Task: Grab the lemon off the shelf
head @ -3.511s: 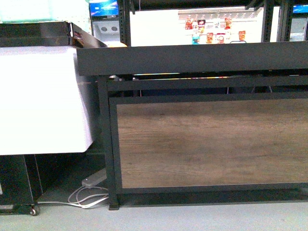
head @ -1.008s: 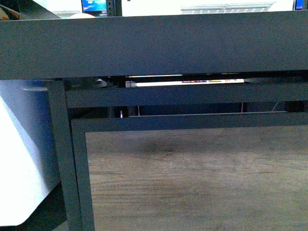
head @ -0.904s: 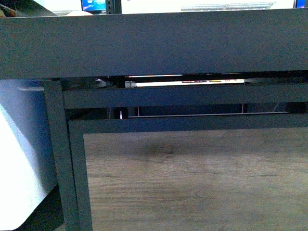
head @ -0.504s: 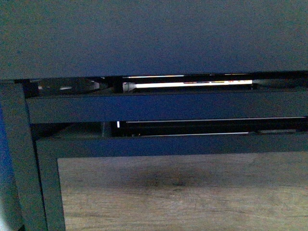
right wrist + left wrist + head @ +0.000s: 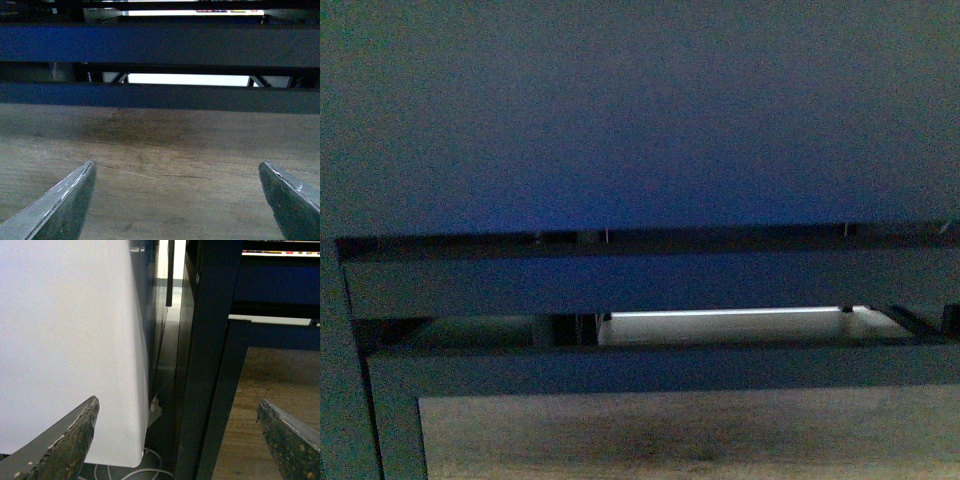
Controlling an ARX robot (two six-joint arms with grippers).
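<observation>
**Hard up against the shelf point(image 5: 640, 120), both end effectors spread wide**

Its deep black lip fills the front view (dim light), with crossbars and a strip of wood-look panel point(image 5: 680, 435) beneath. The left end effector point(image 5: 176, 401) faces the shelf's corner post beside a white cabinet point(image 5: 65, 340), with a white cable point(image 5: 150, 467) on the floor. The right end effector point(image 5: 177, 162) faces the panel. Both are empty. No view shows the lemon.
</observation>
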